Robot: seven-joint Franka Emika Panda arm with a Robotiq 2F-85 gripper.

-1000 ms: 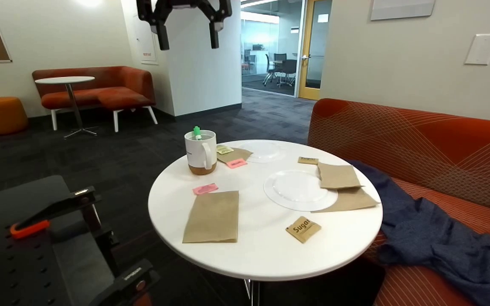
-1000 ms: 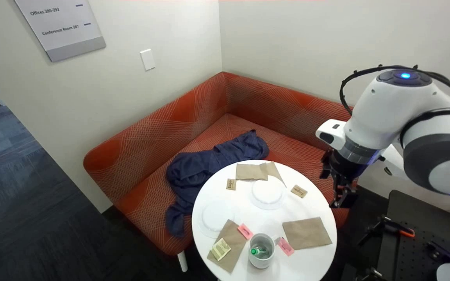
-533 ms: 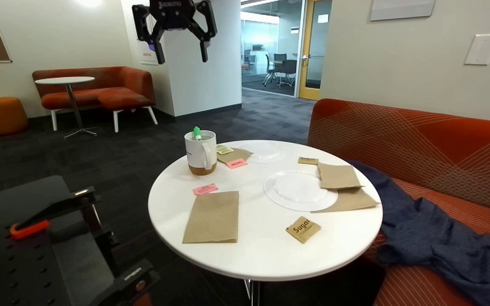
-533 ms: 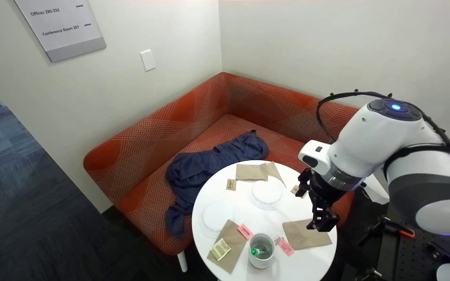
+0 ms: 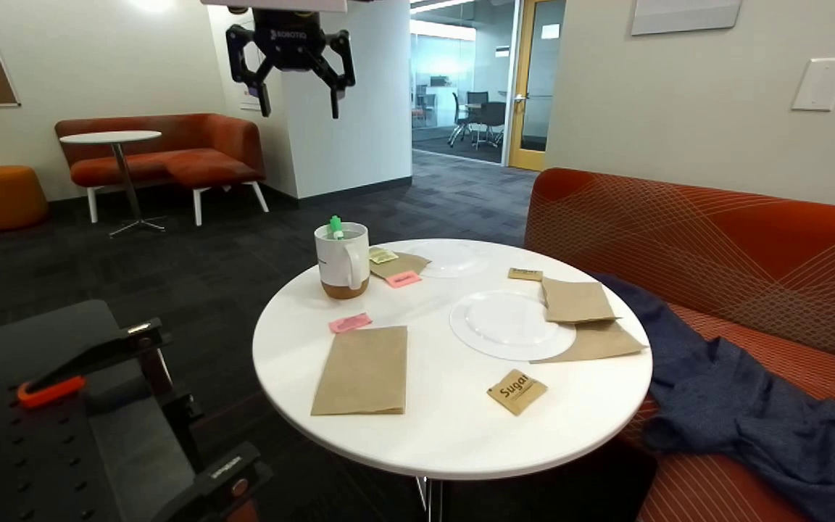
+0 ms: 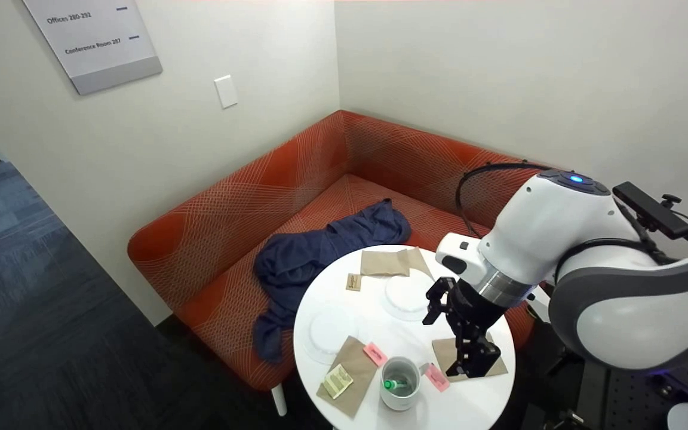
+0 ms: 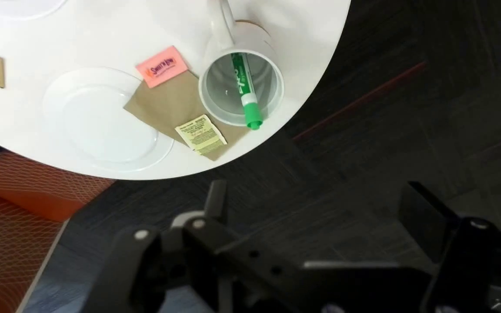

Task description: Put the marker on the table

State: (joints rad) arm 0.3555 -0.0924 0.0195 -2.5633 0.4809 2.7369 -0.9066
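Note:
The green marker (image 5: 336,227) leans inside a white cup (image 5: 334,261) with a brown base, its green cap sticking above the rim. Marker (image 6: 395,384) and cup (image 6: 399,401) also show in an exterior view. The cup stands near the edge of the round white table (image 5: 446,435). In the wrist view the marker (image 7: 246,87) lies against the cup's (image 7: 250,39) inside wall, cap toward the gripper. My gripper (image 5: 300,112) is open and empty, high above the table and apart from the cup. Its fingers (image 7: 315,195) are wide apart in the wrist view, with dark floor behind them.
Clear plates (image 5: 512,326), brown napkins (image 5: 363,370), and sugar (image 5: 517,391) and pink (image 5: 351,322) packets lie on the table. A red sofa (image 5: 715,246) with a dark blue cloth (image 5: 744,406) stands beside it. A black bench with an orange-handled clamp (image 5: 51,391) stands opposite.
My open gripper has come down and moved from beside the table to over it, closer to the cup. The marker and cup have not moved.

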